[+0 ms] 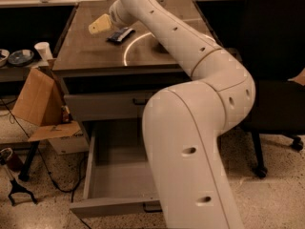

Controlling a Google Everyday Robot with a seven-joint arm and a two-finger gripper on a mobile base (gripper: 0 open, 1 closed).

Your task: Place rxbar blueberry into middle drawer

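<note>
A robot's hand hovers over the far left part of a wooden table, just beside a dark-wrapped snack bar that lies flat on the tabletop near a pale ring marked on the surface. The pick-up appears to be the step in hand. The bar is not lifted, the hand carries nothing that can be seen, and it sits clear of the wrapper's left end. Whether the hand is spread or pressed together cannot be told, as it shows only as a pale yellowish wedge at the end of the long white arm. Below, the middle drawer stands pulled well out with its grey tray bare, while the upper drawer front above it is closed. The receiving end of the job looks ready, and most of the task remains. The next move likely calls for settling the hand squarely over the bar, closing on its narrow sides, and lifting it flat off the table. The arm would then have to swing back and down past the table's front edge to reach the open tray. A cardboard box leans against the table's left side, with a paper cup behind it, and a dark chair stands to the right.
</note>
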